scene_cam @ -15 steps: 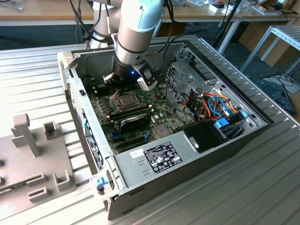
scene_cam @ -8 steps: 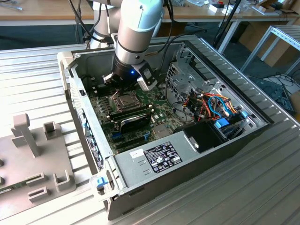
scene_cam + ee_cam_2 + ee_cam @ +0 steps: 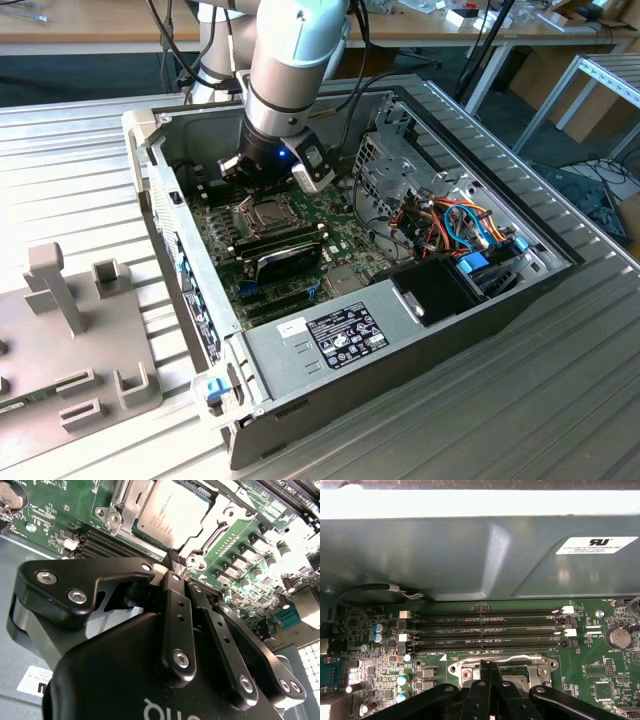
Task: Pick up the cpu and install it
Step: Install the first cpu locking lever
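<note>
One robot arm's hand [image 3: 176,562], fingers pressed together and empty, hovers just above one cpu [image 3: 172,510], a dull silver-grey square seated in the socket frame [image 3: 500,667] on the green motherboard [image 3: 600,680] inside an open computer case [image 3: 300,345], beside four memory slots [image 3: 485,630]

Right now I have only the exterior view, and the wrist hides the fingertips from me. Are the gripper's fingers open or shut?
Observer: Shut. In both wrist views the gripper has its fingers pressed together, with nothing between them.
Operator: Where do the tips point?
Observer: At the edge of the socket frame, in the first wrist view. I cannot tell if they touch it.
Operator: And the cpu?
Observer: In the second wrist view the cpu lies flat inside the frame, silver top up, just beyond the tips.
</note>
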Robot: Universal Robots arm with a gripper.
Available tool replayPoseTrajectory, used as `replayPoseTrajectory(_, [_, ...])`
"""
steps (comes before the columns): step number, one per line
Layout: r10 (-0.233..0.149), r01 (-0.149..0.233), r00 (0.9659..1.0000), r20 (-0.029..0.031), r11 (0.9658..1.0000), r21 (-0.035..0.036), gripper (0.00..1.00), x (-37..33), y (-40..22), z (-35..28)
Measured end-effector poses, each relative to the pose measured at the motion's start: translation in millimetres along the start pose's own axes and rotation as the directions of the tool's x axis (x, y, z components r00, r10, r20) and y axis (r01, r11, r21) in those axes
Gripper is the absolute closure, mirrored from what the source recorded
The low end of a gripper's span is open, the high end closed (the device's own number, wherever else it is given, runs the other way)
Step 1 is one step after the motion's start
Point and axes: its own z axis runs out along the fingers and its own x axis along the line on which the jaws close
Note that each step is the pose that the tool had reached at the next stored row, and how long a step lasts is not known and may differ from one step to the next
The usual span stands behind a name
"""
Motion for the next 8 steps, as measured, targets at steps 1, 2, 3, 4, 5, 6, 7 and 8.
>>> replayPoseTrajectory(1, [0.0, 0.0, 1.0, 0.0, 1.0, 0.0, 0.89, 0.0, 0.0, 0.0])
replayPoseTrajectory(2, [0.0, 0.0, 1.0, -0.0001, 1.0, 0.0001, 0.89, 0.0, 0.1, 0.0])
replayPoseTrajectory(3, [0.0, 0.0, 1.0, 0.0, 1.0, -0.0001, 0.89, 0.0, -0.1, 0.0])
replayPoseTrajectory(4, [0.0, 0.0, 1.0, 0.0, 1.0, -0.0002, 0.89, 0.0, -0.7, -0.1])
replayPoseTrajectory(5, [0.0, 0.0, 1.0, 0.0, 1.0, -0.0001, 0.89, -0.1, -1.6, -0.3])
replayPoseTrajectory(6, [0.0, 0.0, 1.0, -0.0001, 1.0, 0.0, 0.89, -0.1, -2.6, -0.6])
replayPoseTrajectory(7, [0.0, 0.0, 1.0, -0.0001, 1.0, 0.0, 0.89, -0.2, -3.8, -0.9])
replayPoseTrajectory(8, [0.0, 0.0, 1.0, -0.0001, 1.0, 0.0, 0.89, -0.2, -4.6, -1.0])
